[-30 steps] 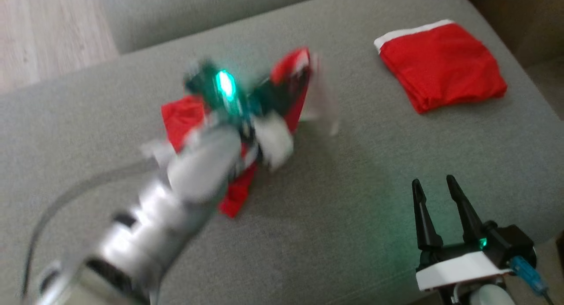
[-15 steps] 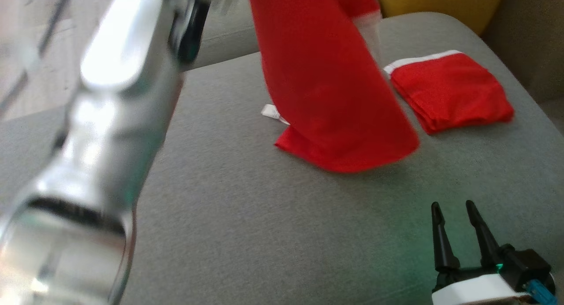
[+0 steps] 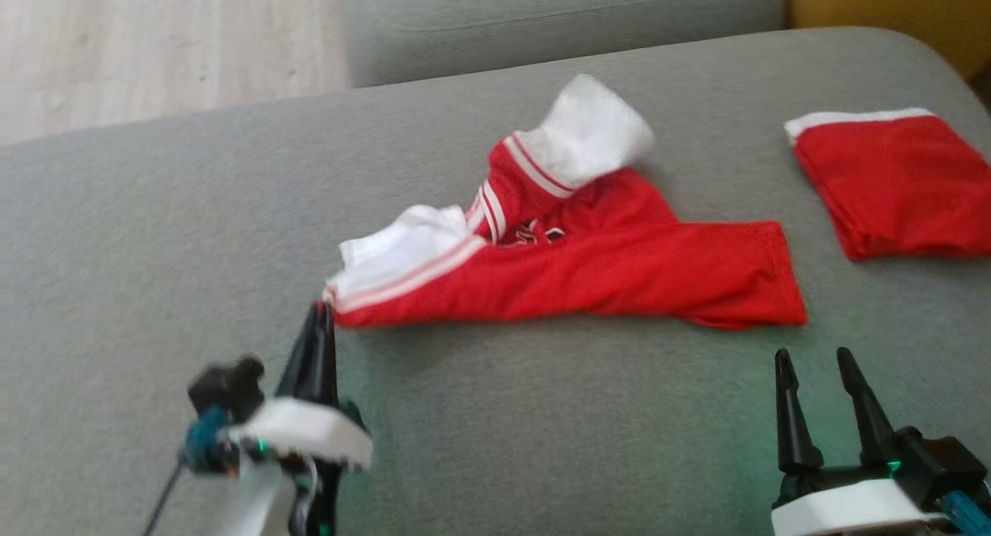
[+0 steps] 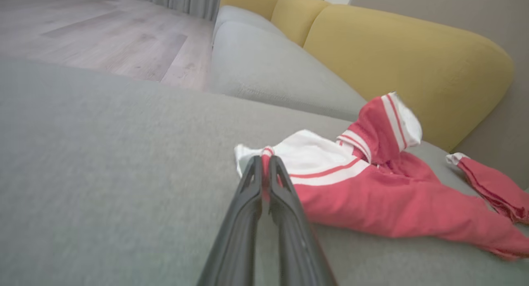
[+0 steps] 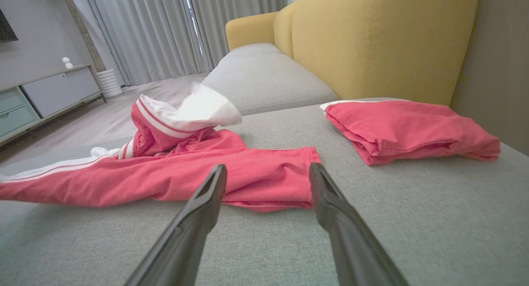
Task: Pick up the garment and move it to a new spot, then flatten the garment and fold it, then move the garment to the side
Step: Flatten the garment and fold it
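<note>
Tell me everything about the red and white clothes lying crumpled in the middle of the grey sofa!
The red, thin-looking garment with white, red-striped bands lies half spread on the grey fabric sofa cushion. One long red part stretches out sideways, and a white-ended part bunches up behind it. The left gripper, shut, pinches its white corner. Nothing else touches it.

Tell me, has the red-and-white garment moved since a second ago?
Yes. The garment was bunched well left of the folded red piece; now it lies stretched out, hem nearer it.
</note>
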{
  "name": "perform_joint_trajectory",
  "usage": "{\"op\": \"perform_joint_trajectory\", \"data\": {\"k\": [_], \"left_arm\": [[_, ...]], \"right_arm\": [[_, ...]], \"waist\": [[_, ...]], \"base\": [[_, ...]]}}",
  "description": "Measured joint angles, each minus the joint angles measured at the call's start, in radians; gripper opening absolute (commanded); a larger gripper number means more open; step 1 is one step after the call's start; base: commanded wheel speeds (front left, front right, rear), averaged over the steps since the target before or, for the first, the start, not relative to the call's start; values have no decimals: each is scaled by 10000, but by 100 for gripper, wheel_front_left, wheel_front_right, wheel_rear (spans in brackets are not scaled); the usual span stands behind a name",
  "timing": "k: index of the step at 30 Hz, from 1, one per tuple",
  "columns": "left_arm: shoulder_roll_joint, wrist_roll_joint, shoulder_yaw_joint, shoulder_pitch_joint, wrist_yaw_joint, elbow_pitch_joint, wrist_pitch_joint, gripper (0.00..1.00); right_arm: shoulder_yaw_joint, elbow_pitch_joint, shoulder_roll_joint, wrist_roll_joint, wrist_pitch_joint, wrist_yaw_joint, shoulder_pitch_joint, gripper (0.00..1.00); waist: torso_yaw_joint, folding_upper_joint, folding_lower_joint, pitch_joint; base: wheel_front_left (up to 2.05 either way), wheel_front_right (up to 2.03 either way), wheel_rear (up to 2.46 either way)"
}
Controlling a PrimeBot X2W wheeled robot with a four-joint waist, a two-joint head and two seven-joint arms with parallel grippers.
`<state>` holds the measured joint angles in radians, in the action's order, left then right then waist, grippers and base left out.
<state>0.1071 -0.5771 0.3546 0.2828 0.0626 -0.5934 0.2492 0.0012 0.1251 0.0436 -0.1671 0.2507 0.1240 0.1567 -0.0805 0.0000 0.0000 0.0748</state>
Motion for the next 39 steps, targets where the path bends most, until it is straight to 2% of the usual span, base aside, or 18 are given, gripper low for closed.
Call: {"op": "perform_joint_trajectory", "data": {"k": [6,7,8,13,18,22,28,33,39], "left_arm": [[-192,384,-247,-1369,-107,1160,0,0],[-194,458,-244,-1462,-109,1279,0,33],[-190,562,-245,-1536,-113,1427,0,100],[123,1175,-339,-1619,-366,2401,0,100],[803,1705,-320,-895,-558,2330,-654,100],[807,2092,63,453,-612,1398,-1404,100],[761,2800,807,2241,-349,-708,-2405,100],[698,2955,986,2954,-345,-1994,-2742,100],[522,2861,1083,3472,104,-2855,-2729,100]], "right_arm": [[27,12,0,27,0,0,3,100],[31,12,0,38,0,0,3,100],[46,13,0,63,0,0,3,100],[65,8,2,102,0,0,12,100],[146,-10,10,104,0,0,9,100],[228,-50,40,104,0,0,-22,100],[274,-125,221,188,0,0,-247,100],[267,-213,324,190,0,0,-542,100],[282,-221,332,205,0,0,-538,100]], "waist": [[548,0,0,-37],[604,0,-1,-59],[644,0,-1,-77],[702,0,-1,-18],[633,0,-1,226],[581,0,0,564],[511,0,1,1224],[464,0,2,1651],[422,0,1,1732]], "base": [[0,0,0],[0,0,0],[0,0,0],[0,0,0],[0,0,0],[0,0,0],[0,0,0],[0,0,0],[0,0,0]]}}
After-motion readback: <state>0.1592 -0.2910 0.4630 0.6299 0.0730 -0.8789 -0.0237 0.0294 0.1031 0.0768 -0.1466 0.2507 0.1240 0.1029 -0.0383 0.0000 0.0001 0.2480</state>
